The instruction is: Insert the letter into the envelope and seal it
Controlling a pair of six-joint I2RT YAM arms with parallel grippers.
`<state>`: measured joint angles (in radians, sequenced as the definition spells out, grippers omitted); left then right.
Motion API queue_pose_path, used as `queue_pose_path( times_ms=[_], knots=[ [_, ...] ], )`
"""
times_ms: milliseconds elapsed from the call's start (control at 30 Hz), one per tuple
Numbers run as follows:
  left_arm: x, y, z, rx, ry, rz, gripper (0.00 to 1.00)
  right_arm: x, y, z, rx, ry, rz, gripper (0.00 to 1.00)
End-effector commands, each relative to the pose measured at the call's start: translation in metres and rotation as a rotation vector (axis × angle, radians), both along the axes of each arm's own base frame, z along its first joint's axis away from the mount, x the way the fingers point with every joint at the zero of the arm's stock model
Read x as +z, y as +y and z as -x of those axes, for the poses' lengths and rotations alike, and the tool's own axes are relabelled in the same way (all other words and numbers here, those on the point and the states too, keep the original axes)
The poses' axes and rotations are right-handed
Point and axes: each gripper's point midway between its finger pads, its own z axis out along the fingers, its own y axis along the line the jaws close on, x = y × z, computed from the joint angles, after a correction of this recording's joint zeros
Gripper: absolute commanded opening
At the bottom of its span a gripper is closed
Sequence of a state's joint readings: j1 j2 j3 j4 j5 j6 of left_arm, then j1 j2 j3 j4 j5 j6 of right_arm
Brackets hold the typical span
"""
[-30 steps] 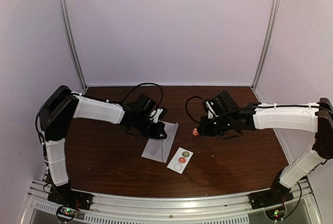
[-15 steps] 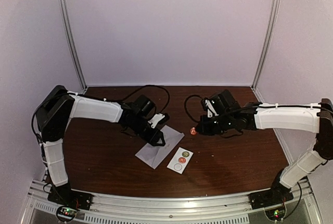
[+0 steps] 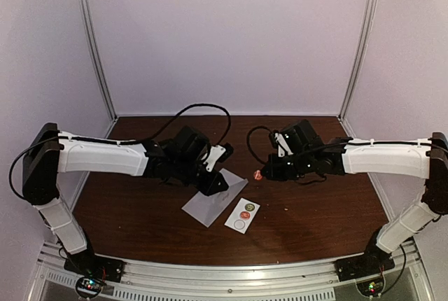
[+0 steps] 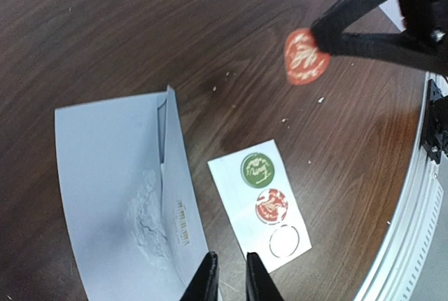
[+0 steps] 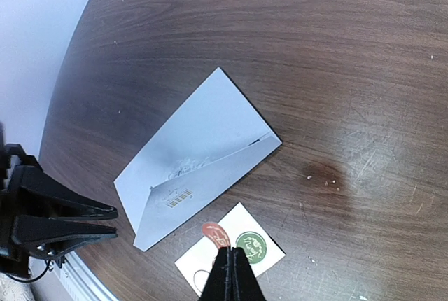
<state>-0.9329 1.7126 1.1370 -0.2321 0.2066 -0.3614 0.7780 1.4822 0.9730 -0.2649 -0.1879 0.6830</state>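
Observation:
The pale grey envelope [image 3: 208, 204] lies flat on the brown table with its flap folded down; it also shows in the left wrist view [image 4: 119, 175] and the right wrist view [image 5: 196, 154]. No letter shows. My left gripper [image 3: 222, 183] hovers over the envelope's right edge, jaws slightly apart and empty [image 4: 229, 273]. My right gripper [image 3: 262, 172] is shut on a round red sticker [image 3: 257, 173], held in the air right of the envelope; the sticker also shows in both wrist views [image 4: 306, 56] [image 5: 213, 232].
A white sticker strip [image 3: 242, 215] lies just right of the envelope, carrying a green sticker [image 4: 257, 168], a red sticker [image 4: 271, 205] and one empty ring. The table's metal front rail [image 3: 224, 273] runs along the near edge.
The envelope has turned and slid towards the near left. My left gripper has come off it and moved up. My right gripper has shifted slightly left with the red sticker.

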Motion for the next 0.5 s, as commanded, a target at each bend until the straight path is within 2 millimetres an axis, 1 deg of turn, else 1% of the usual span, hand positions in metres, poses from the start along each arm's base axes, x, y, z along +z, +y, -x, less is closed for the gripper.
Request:
queue_pose_path(
  times_ms=[0,133,233,333,467],
  knots=[
    [-0.012,0.000,0.003,0.049,0.069,0.073,0.12,-0.003,0.005,-0.003,0.017,-0.005,-0.014,0.00],
    [-0.024,-0.005,0.008,0.043,0.108,0.107,0.11,-0.004,0.009,-0.003,0.027,-0.001,-0.030,0.00],
    [-0.036,-0.002,0.006,0.057,0.110,0.088,0.10,-0.004,0.011,-0.002,0.034,0.000,-0.041,0.00],
    [-0.050,0.003,0.003,0.079,0.105,0.053,0.09,-0.005,0.014,-0.002,0.042,-0.001,-0.048,0.00],
    [-0.067,0.015,-0.002,0.126,0.087,-0.015,0.06,-0.006,0.019,-0.002,0.058,-0.003,-0.052,0.00]
  ],
)
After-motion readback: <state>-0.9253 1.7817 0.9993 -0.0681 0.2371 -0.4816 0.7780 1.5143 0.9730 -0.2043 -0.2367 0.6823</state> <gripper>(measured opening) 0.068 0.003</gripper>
